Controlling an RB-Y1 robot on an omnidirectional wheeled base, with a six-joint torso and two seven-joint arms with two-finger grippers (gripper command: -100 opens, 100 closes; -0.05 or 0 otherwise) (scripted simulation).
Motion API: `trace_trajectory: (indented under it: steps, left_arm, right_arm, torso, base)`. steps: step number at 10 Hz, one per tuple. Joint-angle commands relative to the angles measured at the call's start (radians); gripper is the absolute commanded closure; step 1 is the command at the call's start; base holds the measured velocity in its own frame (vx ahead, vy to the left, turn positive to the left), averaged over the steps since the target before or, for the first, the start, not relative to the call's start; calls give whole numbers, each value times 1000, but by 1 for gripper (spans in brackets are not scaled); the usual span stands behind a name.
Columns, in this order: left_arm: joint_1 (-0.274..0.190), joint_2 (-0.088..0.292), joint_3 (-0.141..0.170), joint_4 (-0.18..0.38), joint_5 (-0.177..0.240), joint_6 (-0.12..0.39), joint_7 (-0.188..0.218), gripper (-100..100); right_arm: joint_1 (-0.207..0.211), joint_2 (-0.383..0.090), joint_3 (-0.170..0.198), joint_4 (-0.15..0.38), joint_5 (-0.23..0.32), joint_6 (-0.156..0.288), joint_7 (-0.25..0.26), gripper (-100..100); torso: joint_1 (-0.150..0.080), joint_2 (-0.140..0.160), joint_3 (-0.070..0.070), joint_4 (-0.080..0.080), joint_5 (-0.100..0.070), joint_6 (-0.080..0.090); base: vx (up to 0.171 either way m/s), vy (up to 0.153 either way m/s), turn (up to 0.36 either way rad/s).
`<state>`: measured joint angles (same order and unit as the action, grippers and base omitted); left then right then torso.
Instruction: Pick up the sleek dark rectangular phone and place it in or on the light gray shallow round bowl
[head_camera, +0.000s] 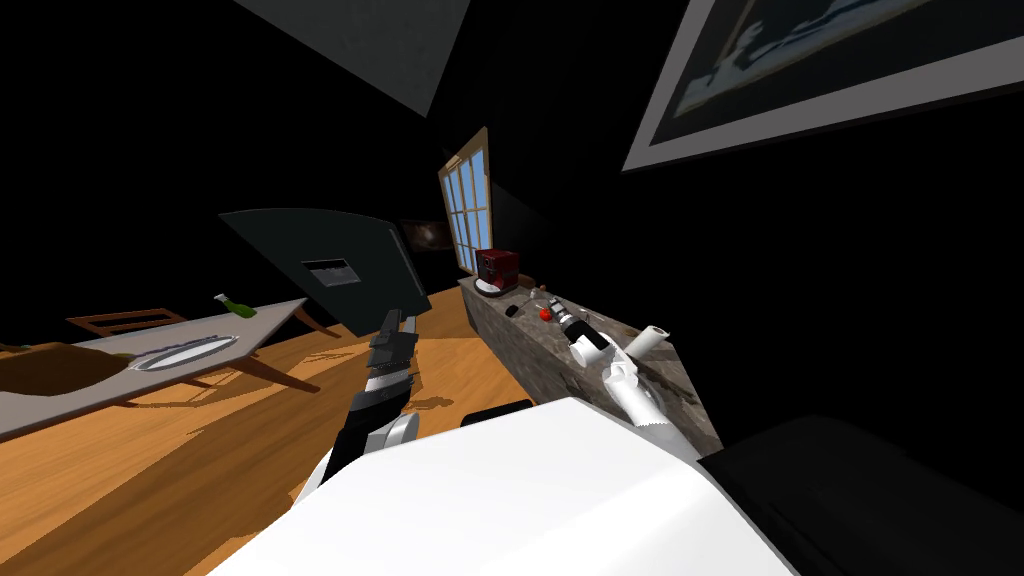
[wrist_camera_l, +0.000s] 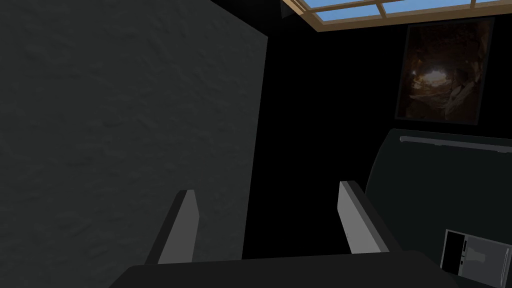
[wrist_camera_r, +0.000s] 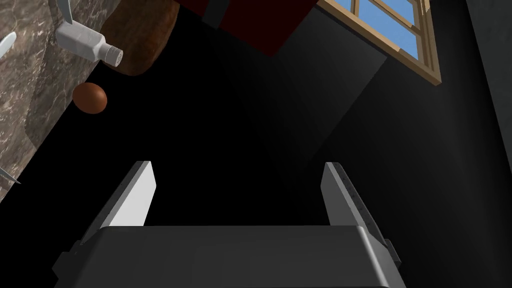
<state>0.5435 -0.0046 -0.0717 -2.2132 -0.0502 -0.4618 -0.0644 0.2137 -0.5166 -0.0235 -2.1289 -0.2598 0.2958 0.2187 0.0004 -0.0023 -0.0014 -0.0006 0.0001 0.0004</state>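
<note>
Right pincer (wrist_camera_r: 235, 167) is hanging released, its 2 fingers standing apart and gripping nothing, above the edge of a stone counter (wrist_camera_r: 20, 90). A white shaker (wrist_camera_r: 87, 42) and a brown egg-like ball (wrist_camera_r: 90, 98) are lying ahead of it. Near it, a small dark thing (head_camera: 512, 311), probably the phone, is resting on the counter. Left pincer (wrist_camera_l: 267, 189) is hovering released too, over the wooden floor (head_camera: 200, 460). A shallow grey dish (head_camera: 186, 351), likely a plate, is sitting on a table (head_camera: 60, 400) well apart from both pincers. Nothing is looking done yet: grasping, carrying and placing are all remaining.
</note>
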Motion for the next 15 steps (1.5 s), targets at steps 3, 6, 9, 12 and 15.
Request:
trace_trajectory:
  steps: [3,6,9,12,15]
  left_arm:
    - [0,0,0,0,0,0,0,0]
    - [0,0,0,0,0,0,0,0]
    - [0,0,0,0,0,0,0,0]
    - [0,0,0,0,0,0,0,0]
    - [0,0,0,0,0,0,0,0]
  right_arm:
    - [-26,-53,-7,27,-31,108,15,-100]
    - [-42,-84,-10,42,-51,179,27,-100]
    - [-57,-114,-12,58,-72,254,40,-100]
    - [-72,-144,-14,74,-93,331,54,-100]
    - [-85,-172,-16,90,-116,400,69,-100]
  torso:
    - [0,0,0,0,0,0]
    - [0,1,1,0,0,0]
    - [0,1,1,0,0,0]
    - [0,1,0,0,0,1]
    - [0,2,1,0,0,1]
  base:
    - [32,-7,81]
    - [20,-6,44]
    - [16,-5,49]
    - [19,-10,39]
    - [9,-8,31]
